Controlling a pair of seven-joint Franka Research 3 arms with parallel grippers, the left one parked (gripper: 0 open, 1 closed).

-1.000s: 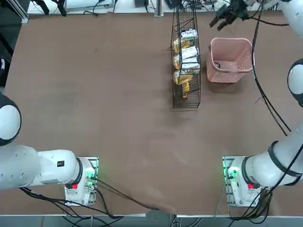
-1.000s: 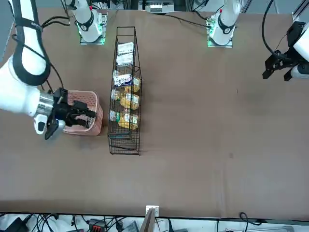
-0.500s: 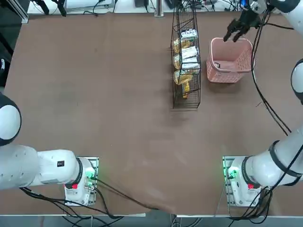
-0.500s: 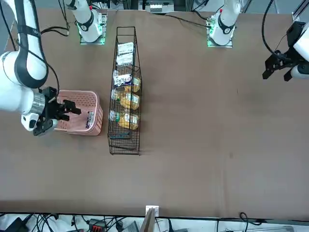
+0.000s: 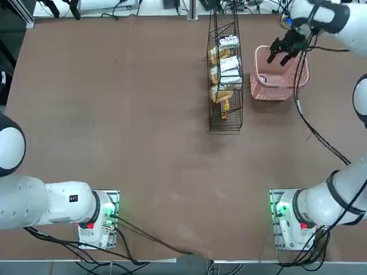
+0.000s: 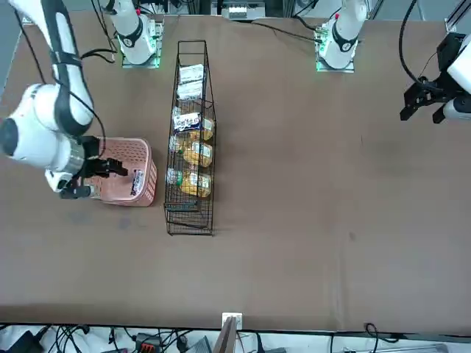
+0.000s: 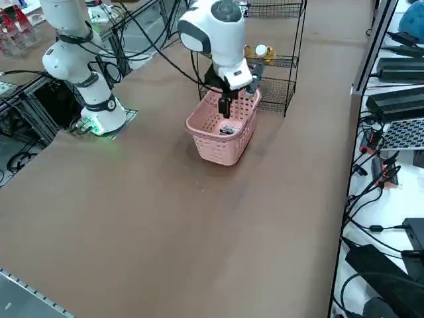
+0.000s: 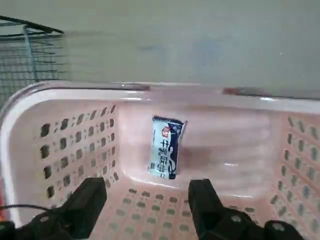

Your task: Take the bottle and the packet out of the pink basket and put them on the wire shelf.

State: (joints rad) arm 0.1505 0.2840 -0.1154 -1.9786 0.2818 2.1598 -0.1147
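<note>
The right arm's black two-finger gripper (image 8: 145,210) hangs over the pale pink plastic basket with perforated lattice sides (image 5: 274,89), fingers spread apart and holding nothing. In the wrist view its two fingers (image 8: 89,202) reach down inside the basket's rim without touching the walls or the load. The small flat white packet with dark print (image 8: 167,147) lies on the basket floor, close to one wall, apart from the fingers; the front view shows it as a pale strip against the wall nearest the rack (image 6: 137,182). No bottle can be made out inside the basket.

The basket stands near the far right corner of the brown bench (image 5: 143,143), just beside the tall narrow black wire shelf with thin grid sides (image 5: 225,123), with a slim gap between them. The shelf runs from the far edge of the bench toward the middle. Its tiers already carry several small white packets (image 5: 229,41) and small bottles of amber-yellow liquid (image 5: 221,95), seen also from the front (image 6: 193,153). From the right side the gripper (image 7: 228,99) sits above the basket's opening, the arm's white wrist directly over it
</note>
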